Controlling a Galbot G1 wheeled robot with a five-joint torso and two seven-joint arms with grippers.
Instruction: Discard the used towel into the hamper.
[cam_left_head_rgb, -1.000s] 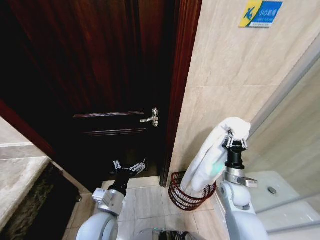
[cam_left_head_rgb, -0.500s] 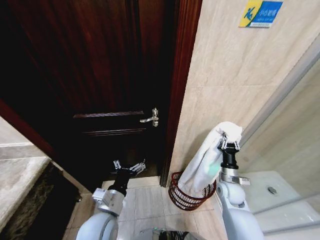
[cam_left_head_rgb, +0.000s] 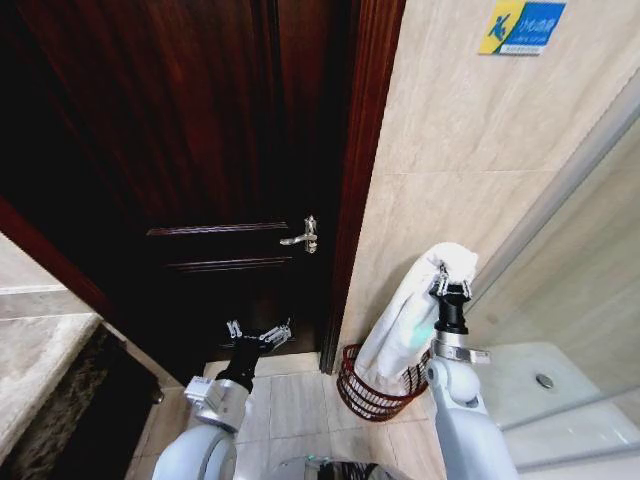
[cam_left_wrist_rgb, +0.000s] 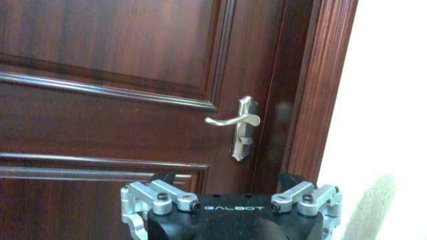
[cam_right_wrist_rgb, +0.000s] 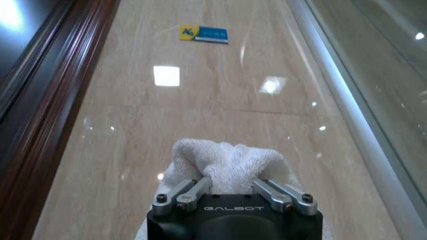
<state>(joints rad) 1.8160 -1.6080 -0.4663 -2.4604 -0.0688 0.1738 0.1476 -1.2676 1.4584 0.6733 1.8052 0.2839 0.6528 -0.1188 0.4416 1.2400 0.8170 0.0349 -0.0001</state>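
Note:
A white towel (cam_left_head_rgb: 410, 320) hangs from my right gripper (cam_left_head_rgb: 451, 283), which is shut on its top fold. The cloth drapes down and to the left, and its lower end reaches into the hamper (cam_left_head_rgb: 365, 392), a small dark reddish-brown wire basket on the floor against the tiled wall. In the right wrist view the towel (cam_right_wrist_rgb: 227, 165) bunches between the fingers (cam_right_wrist_rgb: 190, 190). My left gripper (cam_left_head_rgb: 258, 333) is held low in front of the dark door with its fingers spread open and nothing in them.
A dark wooden door (cam_left_head_rgb: 200, 150) with a silver lever handle (cam_left_head_rgb: 303, 237) fills the left. A beige tiled wall (cam_left_head_rgb: 470, 130) carries a blue sign (cam_left_head_rgb: 522, 25). A glass shower panel and white tray (cam_left_head_rgb: 570, 390) lie to the right. A stone counter (cam_left_head_rgb: 30, 360) is at far left.
My right gripper has moved down and to the left with the towel, bringing the cloth's lower end deeper into the hamper. The left arm has stayed still.

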